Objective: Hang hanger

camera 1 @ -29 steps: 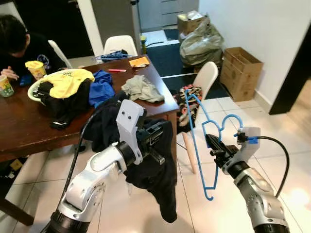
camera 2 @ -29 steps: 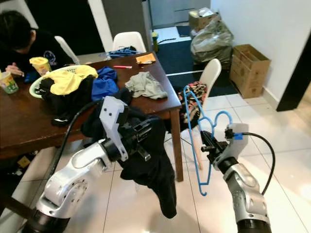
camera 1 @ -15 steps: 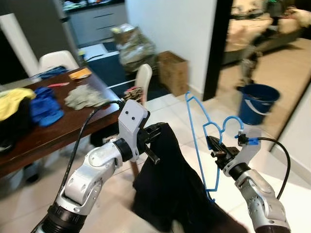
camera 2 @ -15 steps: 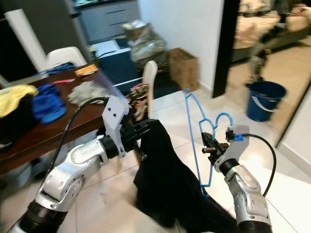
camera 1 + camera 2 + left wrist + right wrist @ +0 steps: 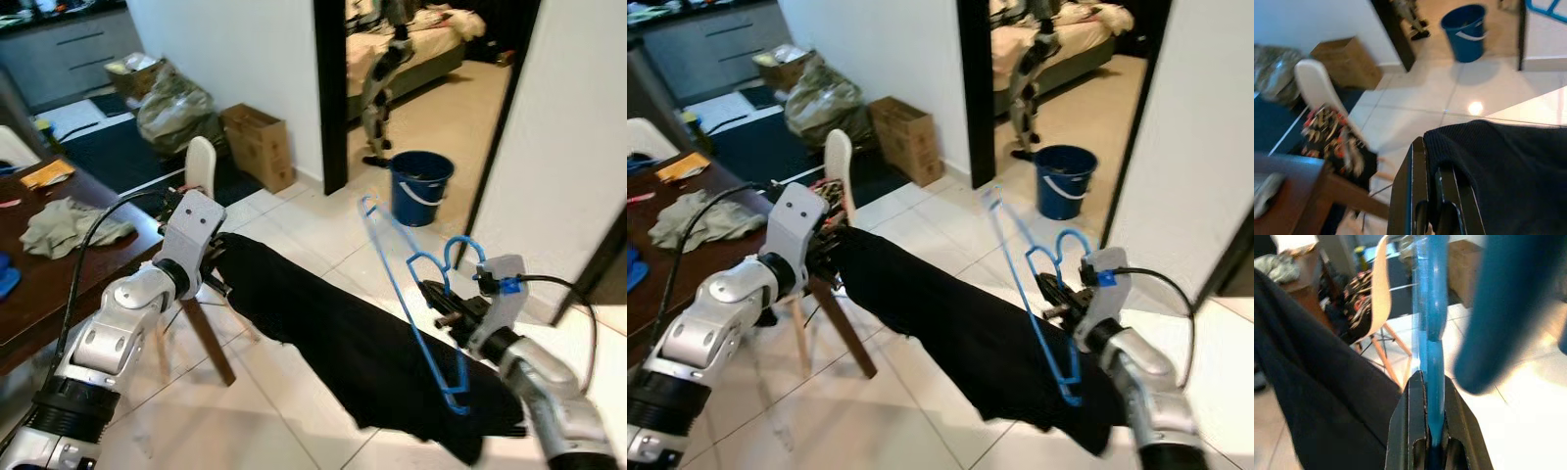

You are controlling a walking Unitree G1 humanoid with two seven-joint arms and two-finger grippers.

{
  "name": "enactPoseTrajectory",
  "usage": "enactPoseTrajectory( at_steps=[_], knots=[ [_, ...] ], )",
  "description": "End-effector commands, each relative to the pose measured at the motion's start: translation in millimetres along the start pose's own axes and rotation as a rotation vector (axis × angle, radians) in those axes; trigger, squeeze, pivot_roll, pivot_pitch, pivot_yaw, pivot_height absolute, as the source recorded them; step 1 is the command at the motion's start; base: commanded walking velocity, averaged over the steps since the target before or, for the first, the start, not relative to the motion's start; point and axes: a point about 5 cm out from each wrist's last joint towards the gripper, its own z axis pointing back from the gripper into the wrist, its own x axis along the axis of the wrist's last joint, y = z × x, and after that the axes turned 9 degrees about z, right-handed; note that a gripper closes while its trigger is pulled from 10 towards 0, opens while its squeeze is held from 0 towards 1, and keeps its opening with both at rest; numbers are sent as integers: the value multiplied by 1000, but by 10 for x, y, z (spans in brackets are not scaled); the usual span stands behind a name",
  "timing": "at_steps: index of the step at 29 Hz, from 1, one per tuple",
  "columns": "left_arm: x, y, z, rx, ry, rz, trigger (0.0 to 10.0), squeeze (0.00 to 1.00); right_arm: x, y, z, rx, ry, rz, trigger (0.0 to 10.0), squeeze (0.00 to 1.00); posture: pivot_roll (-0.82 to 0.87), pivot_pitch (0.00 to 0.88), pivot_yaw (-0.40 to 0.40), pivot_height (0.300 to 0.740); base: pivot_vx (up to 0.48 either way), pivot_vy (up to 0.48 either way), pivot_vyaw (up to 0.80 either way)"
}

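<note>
Currently the right end effector [image 5: 443,308] clamps the blue hanger [image 5: 411,294] upright, beside the black garment [image 5: 353,343] gripped by the left end effector [image 5: 211,279].

Tiled floor [image 5: 323,240] with bucket [image 5: 421,186], box [image 5: 258,147]

A round blue plastic bucket [image 5: 422,186] stands beyond the right pincer; a brown cardboard box [image 5: 257,145] sits beyond the left.
</note>
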Motion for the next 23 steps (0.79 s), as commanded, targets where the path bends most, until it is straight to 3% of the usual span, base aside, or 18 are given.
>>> enactPoseTrajectory(
  at_steps=[1,8,10,12,15,19,22,23],
  knots=[
    [99,20,-45,6,-46,10,10000,0,115,26,94,159,32,85,10000,0,-85,0,105,740,0,0,0],
    [31,-111,-132,-27,-38,40,10000,0,230,80,339,388,145,223,10000,0,-95,0,115,740,0,0,0],
    [-75,-151,-138,-14,-11,76,10000,0,235,245,456,550,245,300,10000,0,-97,0,114,740,0,0,0],
    [-75,-151,-138,-14,-11,76,10000,0,235,245,456,550,245,300,10000,0,-97,0,114,740,0,0,0],
    [-162,-111,-129,41,18,112,10000,0,169,495,412,678,330,366,10000,0,-93,0,115,740,0,0,0],
    [-185,-85,-126,63,29,114,10000,0,123,532,380,690,359,394,10000,0,-86,0,115,740,0,0,0],
    [-234,150,-89,227,54,113,10000,0,35,734,278,751,406,461,10000,0,-86,0,113,740,0,0,0],
    [-234,150,-89,227,54,113,10000,0,35,734,278,751,406,461,10000,0,-86,0,113,740,0,0,0]
  ],
)
